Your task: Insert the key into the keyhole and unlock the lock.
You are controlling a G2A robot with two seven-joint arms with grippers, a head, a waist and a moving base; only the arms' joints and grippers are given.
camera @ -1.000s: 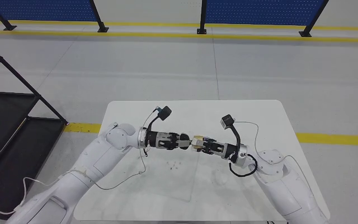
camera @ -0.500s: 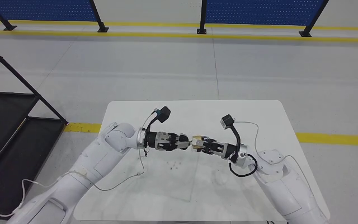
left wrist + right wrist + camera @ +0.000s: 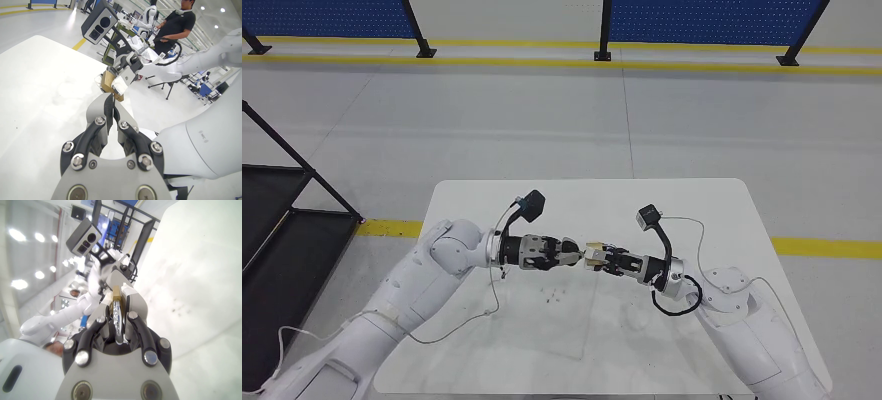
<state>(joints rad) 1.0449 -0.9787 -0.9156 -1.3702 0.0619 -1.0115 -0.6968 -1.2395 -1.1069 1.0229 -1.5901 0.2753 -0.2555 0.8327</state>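
Hardly anything moved: my left gripper turned a little in place. My white table [image 3: 722,210] fills the lower middle. Above it, at frame center, the right end effector [image 3: 602,258] is pinched on the brass lock [image 3: 592,250]. The left end effector [image 3: 568,252] is pinched on the small key [image 3: 118,97], right at the lock's bottom.

Nothing legible here: the brass lock [image 3: 107,80] clamped in the right gripper [image 3: 116,294] carries no print clear enough to read, and no word, number or sign can be made out on the white table [image 3: 37,75] beneath it.
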